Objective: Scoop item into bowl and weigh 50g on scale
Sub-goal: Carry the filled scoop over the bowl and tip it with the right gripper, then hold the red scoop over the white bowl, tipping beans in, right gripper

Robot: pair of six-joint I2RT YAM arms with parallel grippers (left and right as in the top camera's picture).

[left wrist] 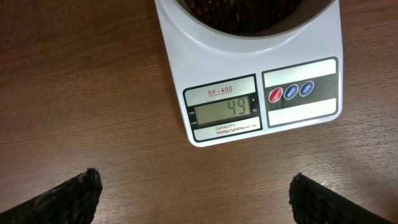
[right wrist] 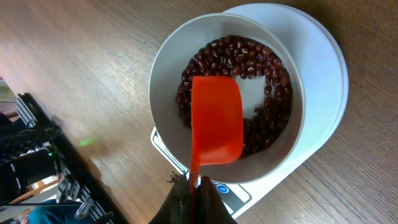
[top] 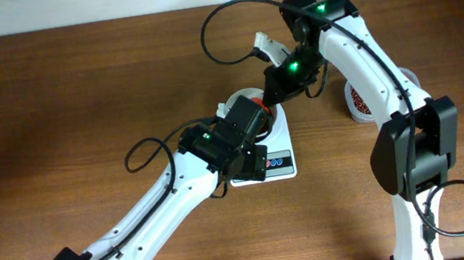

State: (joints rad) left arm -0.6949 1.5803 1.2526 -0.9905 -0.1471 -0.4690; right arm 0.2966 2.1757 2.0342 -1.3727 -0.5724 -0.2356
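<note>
Inspecting the weighing station, I found the beans lying as a loose layer in the white bowl, which sat centred on the scale. The display read 49, one short of the target.

The right gripper was clamped on the thin handle of an orange scoop, whose cup hung over the bowl and appeared empty. The left gripper hovered above the table in front of the scale, jaws spread wide and holding nothing.

Handling assessment: the beans looked small, hard, light and free-rolling, so they would likely pour in bursts and scatter if tipped fast. A very few grains should close the shortfall. The scoop appeared to be stiff, light plastic, best held by the handle as it was. The bowl's smooth sides would probably slip, so the rim seemed the safer hold.
</note>
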